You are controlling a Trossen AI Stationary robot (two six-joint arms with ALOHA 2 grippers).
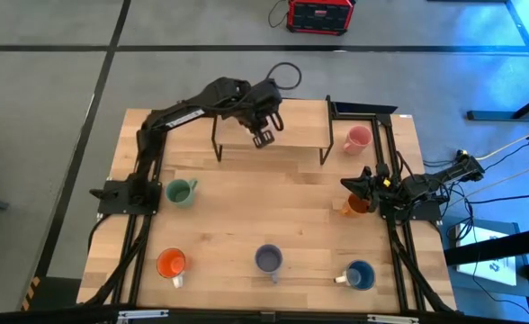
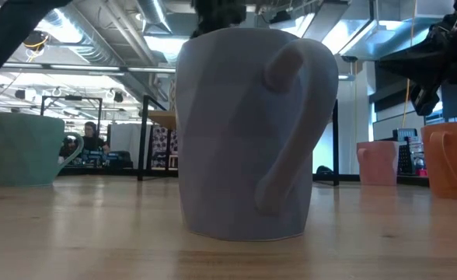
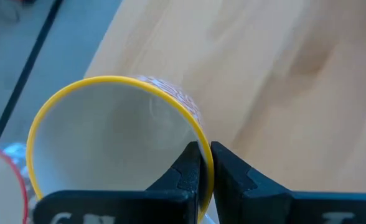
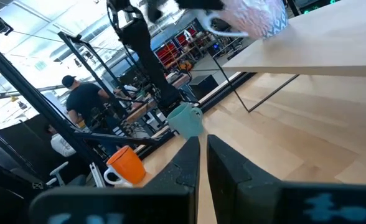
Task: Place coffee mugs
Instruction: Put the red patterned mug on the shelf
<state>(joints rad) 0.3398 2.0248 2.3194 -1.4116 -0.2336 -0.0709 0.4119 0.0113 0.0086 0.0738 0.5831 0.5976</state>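
A white mug [image 3: 108,143] with a yellow rim and a pink-patterned outside [image 4: 258,15] is over the raised wooden shelf [image 1: 291,148] at the table's far middle, with my left gripper [image 1: 263,137] shut on it. On the table stand a green mug [image 1: 182,191], a bright orange mug [image 1: 171,263], a lavender-grey mug [image 1: 268,259], a blue mug [image 1: 360,274], a pink mug [image 1: 356,139] and an amber mug [image 1: 354,204]. My right gripper [image 1: 359,184] rests shut at the right edge, beside the amber mug. My left gripper [image 3: 206,149] pinches the mug's wall at the yellow rim [image 3: 198,134], one finger [image 3: 186,168] inside the mug and one outside. The fingers come slanting down from above. The mug is tilted, its mouth toward the wrist; whether its base touches the shelf I cannot tell.
The shelf stands on thin black legs [image 1: 216,144], with room beneath it. Black frame rails run along the table's left [image 1: 138,234] and right [image 1: 399,252] sides. In the low view the lavender-grey mug [image 2: 244,132] fills the middle. People work in the room beyond [image 4: 86,99].
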